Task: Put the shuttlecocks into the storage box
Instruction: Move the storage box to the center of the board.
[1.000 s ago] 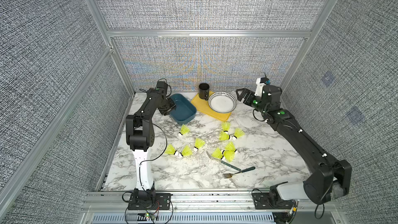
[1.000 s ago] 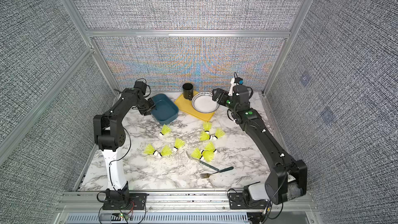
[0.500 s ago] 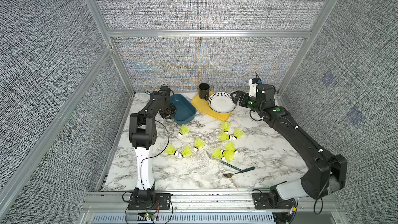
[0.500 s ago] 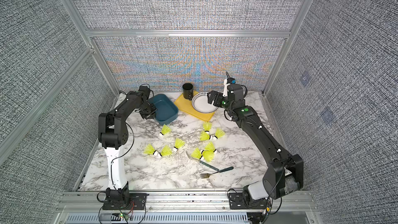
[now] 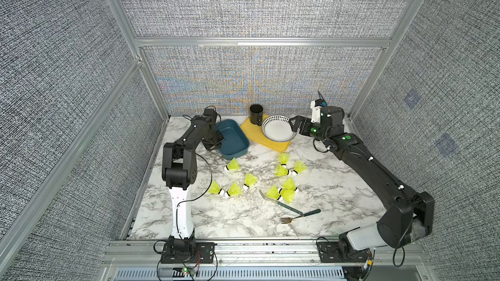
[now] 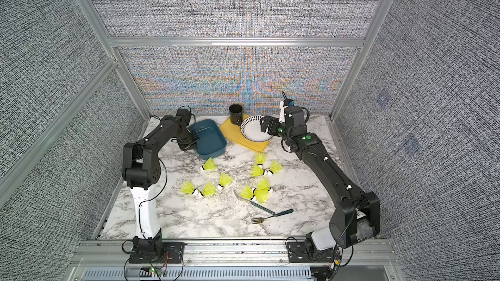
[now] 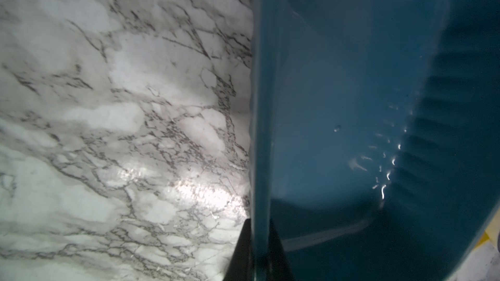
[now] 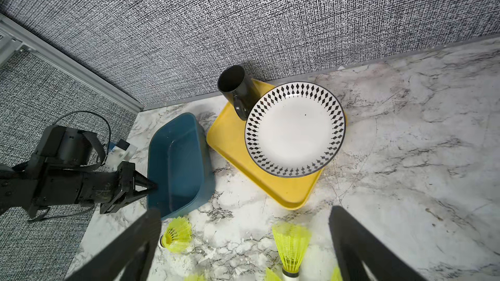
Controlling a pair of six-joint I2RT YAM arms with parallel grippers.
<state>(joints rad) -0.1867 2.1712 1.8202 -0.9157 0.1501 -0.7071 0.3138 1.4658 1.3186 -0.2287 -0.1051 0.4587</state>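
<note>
at the back left of the marble tabletop [image 5: 338,190]: storage box [image 5: 234,154], dark teal, upright, mouth up. its long axis runs from the back wall toward the front, slanted a little to the robot's right. it sits just beside the yellow tray [image 5: 270,144], with a narrow gap between them, shifted a little toward the front and the robot's right since one second ago.

left pincer [image 5: 220,140]: one second ago its jaws stood apart at the box's left long wall. now they are pinched onto that wall; the left wrist view shows one finger [image 7: 240,260] outside the wall and one inside.

right pincer [image 5: 293,125]: jaws spread wide, nothing between them. it has shifted slightly toward the white bowl [image 5: 277,132] and hangs at the bowl's right edge.

shuttlecocks [image 5: 250,179]: ten, all on the tabletop in front of the box and tray, outside the box, unmoved but for the one just in front of the box, which has been nudged and turned a little. most lie on their sides, skirts fanned in differing directions. the nearest lies just in front of the box's near end.
</note>
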